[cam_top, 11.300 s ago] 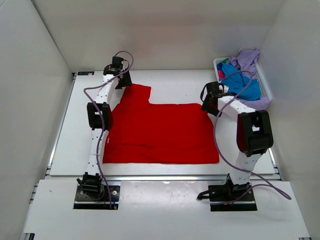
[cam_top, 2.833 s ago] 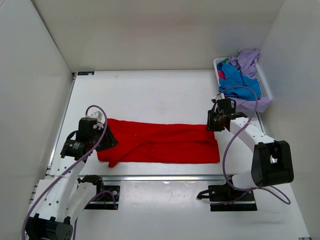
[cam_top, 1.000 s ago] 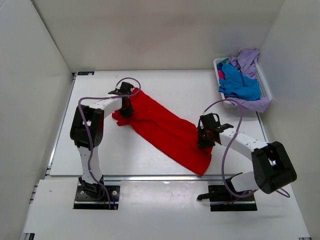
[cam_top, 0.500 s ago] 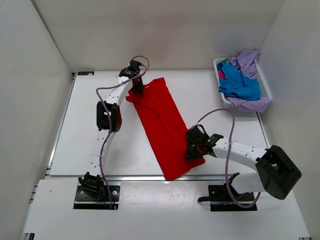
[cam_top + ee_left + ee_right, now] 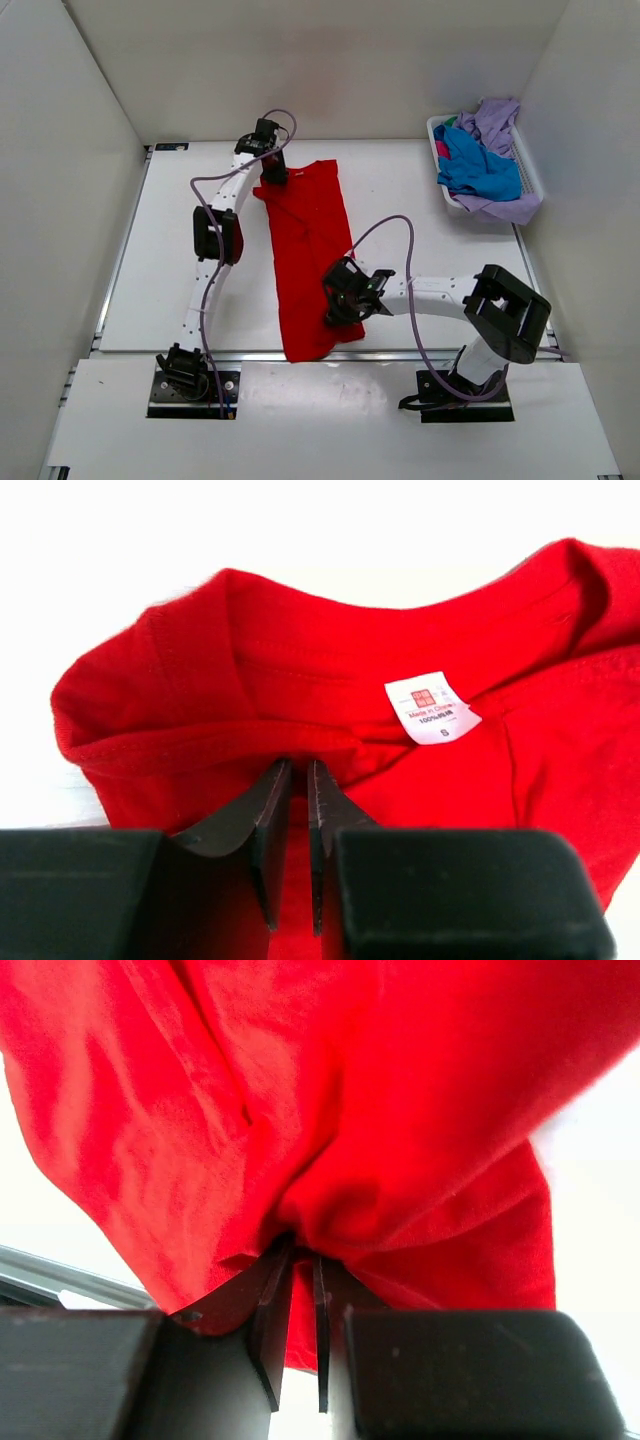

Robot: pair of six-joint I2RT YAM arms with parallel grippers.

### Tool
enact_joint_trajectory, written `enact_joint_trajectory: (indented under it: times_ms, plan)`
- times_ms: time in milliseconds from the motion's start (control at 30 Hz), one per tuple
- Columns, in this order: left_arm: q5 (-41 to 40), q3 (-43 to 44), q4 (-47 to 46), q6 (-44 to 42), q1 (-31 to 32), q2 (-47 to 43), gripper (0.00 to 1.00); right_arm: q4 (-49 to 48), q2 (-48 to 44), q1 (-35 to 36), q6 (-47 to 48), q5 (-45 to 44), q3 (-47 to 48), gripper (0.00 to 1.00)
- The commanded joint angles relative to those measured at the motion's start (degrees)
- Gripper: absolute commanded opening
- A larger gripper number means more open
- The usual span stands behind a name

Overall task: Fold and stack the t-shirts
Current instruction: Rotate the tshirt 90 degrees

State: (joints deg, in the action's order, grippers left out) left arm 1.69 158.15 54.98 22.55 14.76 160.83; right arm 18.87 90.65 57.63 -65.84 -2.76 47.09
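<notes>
The red t-shirt (image 5: 305,250) lies as a long folded strip, running from the far middle of the table toward the front edge. My left gripper (image 5: 273,176) is shut on its far end. In the left wrist view the jaws (image 5: 298,770) pinch cloth just below the collar, near the white label (image 5: 432,708). My right gripper (image 5: 336,306) is shut on the strip's right edge near the front. In the right wrist view red cloth (image 5: 330,1100) bunches up between the jaws (image 5: 300,1255). Blue (image 5: 482,168) and lavender (image 5: 497,120) t-shirts lie heaped at the far right.
A white slatted basket (image 5: 437,130) at the far right corner holds the heaped shirts, and lavender cloth spills over its near side. White walls close in the table on three sides. A metal rail (image 5: 430,353) runs along the front edge.
The red strip has swung from a diagonal to nearly straight, far to near. My right gripper has carried its end leftward. The left gripper has held its place at the far end.
</notes>
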Motion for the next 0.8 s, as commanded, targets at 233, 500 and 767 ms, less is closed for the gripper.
enact_joint_trajectory:
  times_ms: [233,500,767]
  plan:
    - [4.4,2.5,-7.0,2.0,-6.3,-15.2,0.18,14.1,-4.8,-0.6,18.1,-11.5,8.2,0.14]
    - [7.9,4.4,18.4,-3.5,-10.4,-28.1,0.31,19.9,-14.9,-3.8,27.2,-16.7,7.7,0.47]
    - [-6.5,-19.2,23.7,-2.5,0.7,-51.9,0.28,18.3,-27.8,-15.8,37.9,-11.0,-0.3,0.53]
